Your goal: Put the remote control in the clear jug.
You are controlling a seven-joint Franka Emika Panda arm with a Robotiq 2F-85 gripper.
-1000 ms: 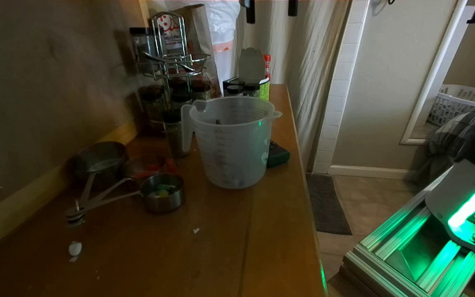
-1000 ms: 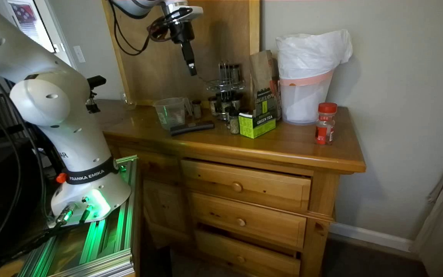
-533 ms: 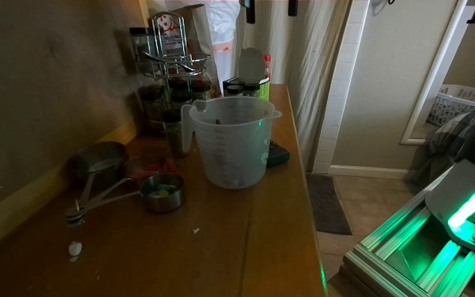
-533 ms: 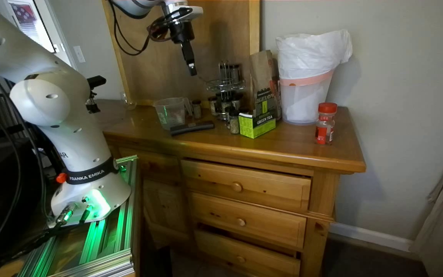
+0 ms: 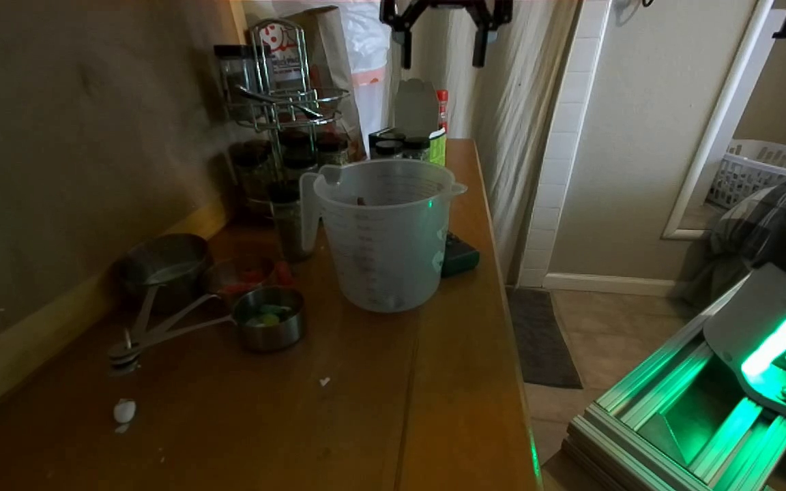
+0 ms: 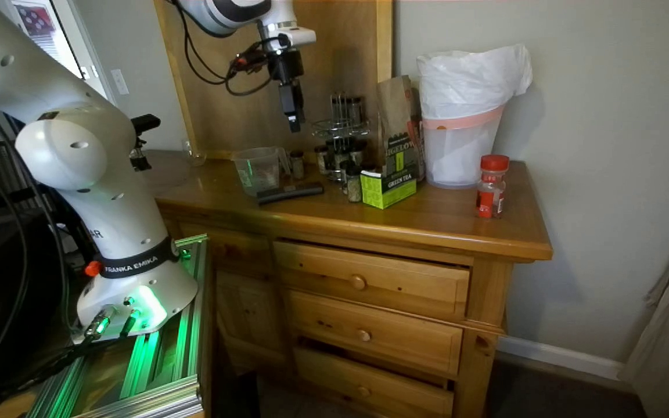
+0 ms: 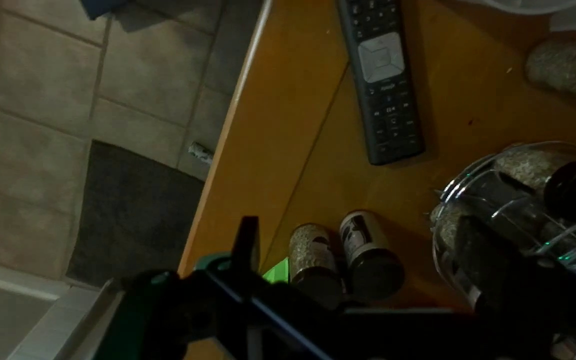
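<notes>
The black remote control (image 6: pixel 291 193) lies flat on the wooden dresser top, close in front of the clear jug (image 6: pixel 258 168). In the wrist view the remote's button face (image 7: pixel 390 95) is up, and a bit of the jug's rim (image 7: pixel 538 5) shows at the top right. In an exterior view the jug (image 5: pixel 389 252) stands upright and partly hides the remote (image 5: pixel 460 258). My gripper (image 5: pixel 443 66) is open and empty, high above the dresser. It also shows in an exterior view (image 6: pixel 294 126), above the remote and near the spice rack.
A wire spice rack (image 6: pixel 340 128) with jars stands behind. Two small jars (image 7: pixel 315 255) and a green tea box (image 6: pixel 392 194) stand beside the remote. Metal measuring cups (image 5: pixel 271 334) lie near the jug. A white-bagged bin (image 6: pixel 462 145) and a red-capped bottle (image 6: pixel 491 188) stand farther along.
My gripper has come down over the last half second, more of it now showing in one exterior view. The remote and jug have not moved.
</notes>
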